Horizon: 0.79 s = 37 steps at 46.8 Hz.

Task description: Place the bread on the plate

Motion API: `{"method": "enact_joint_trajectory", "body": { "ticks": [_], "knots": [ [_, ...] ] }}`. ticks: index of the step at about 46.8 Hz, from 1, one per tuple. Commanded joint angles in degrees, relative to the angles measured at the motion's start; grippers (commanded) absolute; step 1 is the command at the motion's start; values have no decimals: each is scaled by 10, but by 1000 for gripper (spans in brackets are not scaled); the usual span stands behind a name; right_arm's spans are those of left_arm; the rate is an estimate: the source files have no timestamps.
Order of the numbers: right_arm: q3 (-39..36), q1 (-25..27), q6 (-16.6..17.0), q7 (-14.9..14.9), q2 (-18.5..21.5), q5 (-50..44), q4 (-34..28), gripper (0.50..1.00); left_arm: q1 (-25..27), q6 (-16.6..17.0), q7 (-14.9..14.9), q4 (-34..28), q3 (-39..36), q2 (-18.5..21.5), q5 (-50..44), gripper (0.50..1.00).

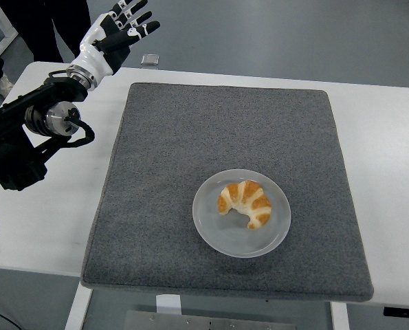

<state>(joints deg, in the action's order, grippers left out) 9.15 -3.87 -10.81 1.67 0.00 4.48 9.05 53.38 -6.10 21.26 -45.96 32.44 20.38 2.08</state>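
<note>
Robotics lab, white table [390, 137], grey mat [190, 158], bare grey floor [293, 34]

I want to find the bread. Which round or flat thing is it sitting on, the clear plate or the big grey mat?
The bread sits on the clear plate. The plate is small and round; the grey mat under it is big and square.
</note>
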Motion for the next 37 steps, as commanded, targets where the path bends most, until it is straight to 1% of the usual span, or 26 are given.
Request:
{"method": "enact_joint_trajectory", "body": {
  "ticks": [1,8,14,18,37],
  "knots": [
    [0,0,0,0,0,0,0,952,-10,14,0,-1,2,-5,-1,992],
    [0,0,0,0,0,0,0,952,-24,46,3,-3,1,-20,2,992],
    [0,0,0,0,0,0,0,952,-30,77,38,-5,-1,-26,6,992],
    [1,0,0,0,0,0,0,952,-36,77,53,-9,-1,-27,6,992],
    [1,0,0,-1,0,0,2,952,-41,74,53,-13,-1,-27,6,992]
  ]
}}
